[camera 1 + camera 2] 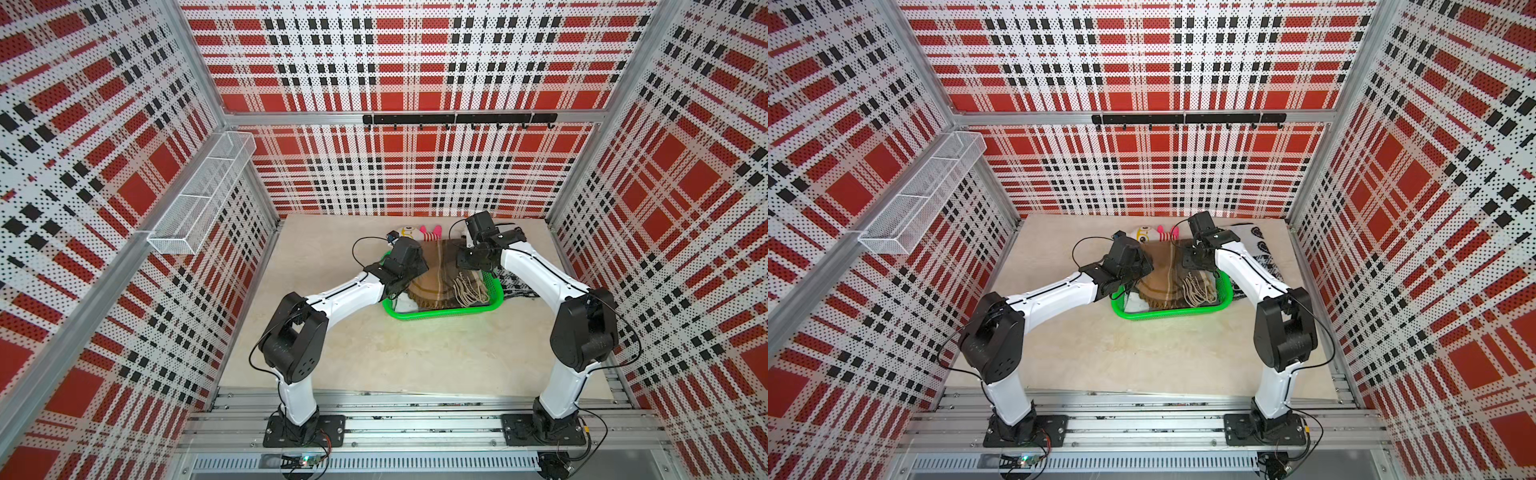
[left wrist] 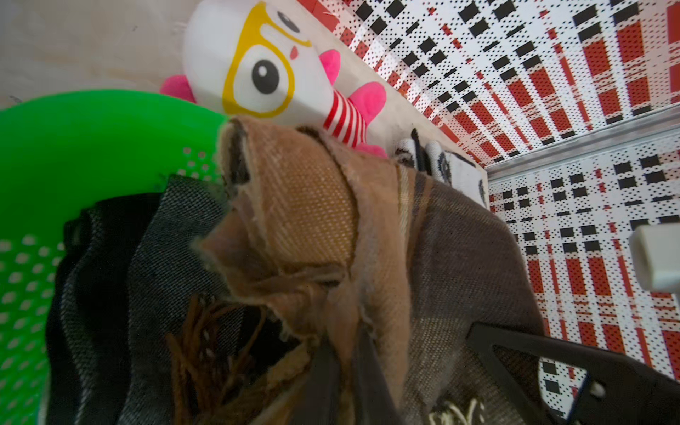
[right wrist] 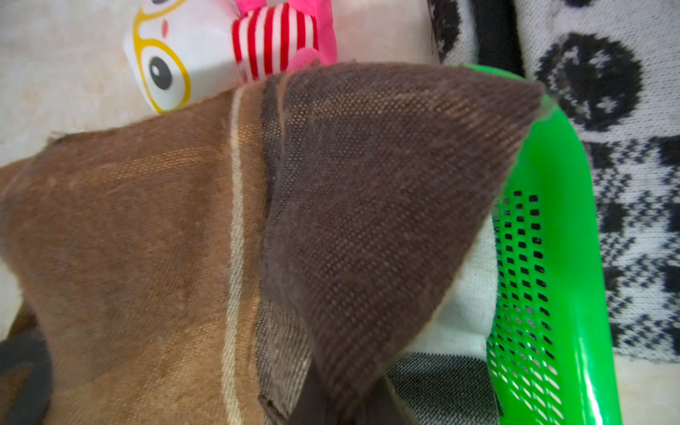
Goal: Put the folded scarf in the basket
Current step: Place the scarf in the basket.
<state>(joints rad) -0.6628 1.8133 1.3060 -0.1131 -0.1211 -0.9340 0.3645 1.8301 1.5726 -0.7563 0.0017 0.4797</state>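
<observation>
The folded scarf (image 1: pixel 440 274) is brown plaid with pale fringe, and it lies over the bright green basket (image 1: pixel 440 314) in both top views. Its far part is lifted between the two grippers while its fringe end rests inside the basket. My left gripper (image 2: pixel 344 375) is shut on a tan edge of the scarf (image 2: pixel 305 206) above the basket (image 2: pixel 73 147). My right gripper (image 3: pixel 346 401) is shut on a dark brown corner of the scarf (image 3: pixel 331 184), next to the basket's perforated wall (image 3: pixel 552 220). From above, the wrists hide both sets of fingertips.
A white plush toy (image 1: pixel 409 232) with yellow glasses lies just behind the basket. A black-and-white knit cloth (image 1: pixel 1258 245) lies to the basket's right, under the right arm. Dark grey (image 2: pixel 165 257) and white (image 3: pixel 456 294) fabrics sit inside the basket. A wire rack (image 1: pixel 203 191) hangs on the left wall.
</observation>
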